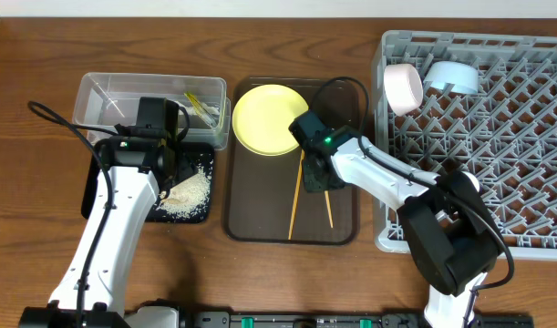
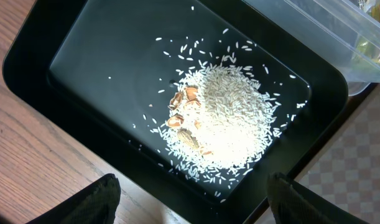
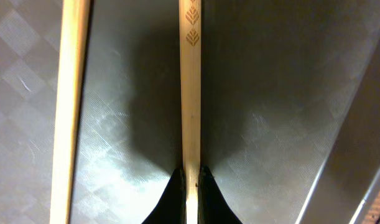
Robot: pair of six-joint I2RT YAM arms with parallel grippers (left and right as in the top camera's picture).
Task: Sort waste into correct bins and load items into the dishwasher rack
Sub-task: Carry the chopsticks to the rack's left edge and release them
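Right end effector (image 3: 190,182) closed on a single chopstick (image 3: 190,93), which lies on the floor of the brown tray (image 1: 260,205), just below the yellow plate (image 1: 271,119) at the tray's far end. The second chopstick (image 3: 68,112) lies beside the first on the tray, apart from it and ungripped. Both are thin, pale wooden sticks; the held one bears small leaf marks near the top of the wrist view. The main risk, as I judge it, is the narrow pinch on so slender a stick: when I lift, it may pivot between the tips or slip out, and a low lift could drag its end across the tray or knock its partner. Carrying it to the dishwasher rack (image 1: 469,38), right of the tray, I could also lose it through the lattice floor. A pinkish-white bowl (image 1: 403,88) and a light blue bowl (image 1: 451,76) already stand in the rack. Left of the tray, the left end effector (image 2: 193,202) hangs with its tips spread, holding nothing, over the black tray (image 2: 84,62) and its heap of rice (image 2: 230,118).
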